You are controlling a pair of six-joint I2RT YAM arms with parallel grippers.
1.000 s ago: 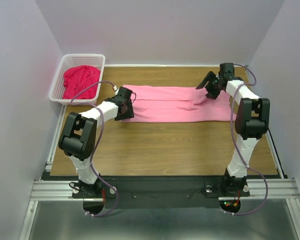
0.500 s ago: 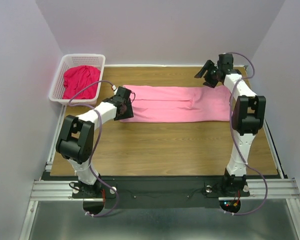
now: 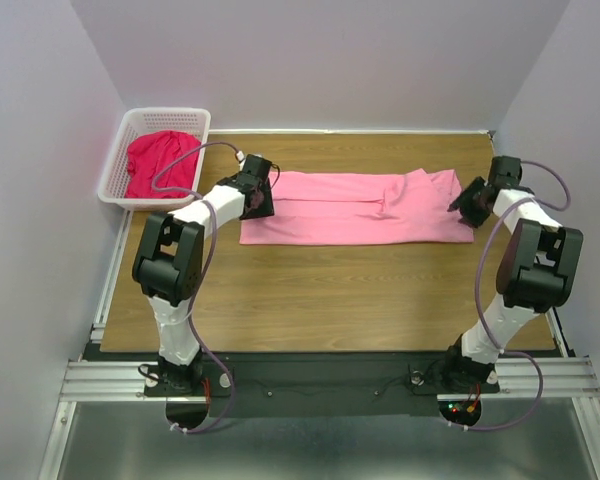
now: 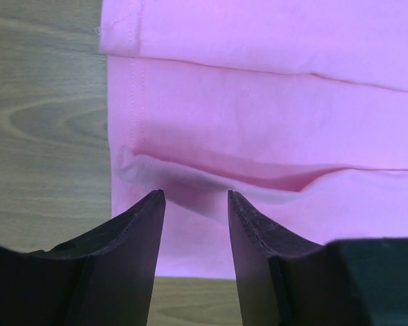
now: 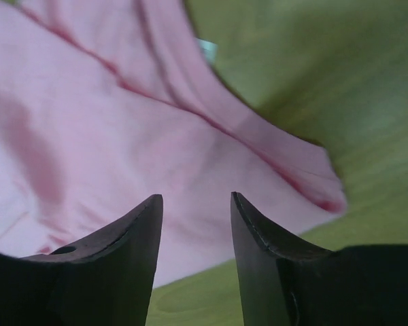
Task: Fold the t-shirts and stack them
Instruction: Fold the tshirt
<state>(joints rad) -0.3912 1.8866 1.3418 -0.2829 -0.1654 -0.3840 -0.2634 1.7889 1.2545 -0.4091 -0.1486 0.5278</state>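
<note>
The light pink t-shirt [image 3: 355,207] lies folded into a long band across the far half of the table. It also shows in the left wrist view [image 4: 272,102] and in the right wrist view [image 5: 109,136]. My left gripper [image 3: 261,200] is open and empty over the shirt's left end; its fingertips [image 4: 153,204] hover above the cloth. My right gripper [image 3: 464,205] is open and empty at the shirt's right end, just above its edge. The crimson red t-shirt [image 3: 158,163] lies crumpled in the basket.
The white lattice basket [image 3: 120,155] stands at the far left, off the table's corner. Bare wooden table [image 3: 330,290] fills the near half. Grey walls close in on the left, back and right.
My right gripper has swung from above the shirt's far right part to its right end and come lower. My left gripper has shifted farther back along the shirt's left end.
</note>
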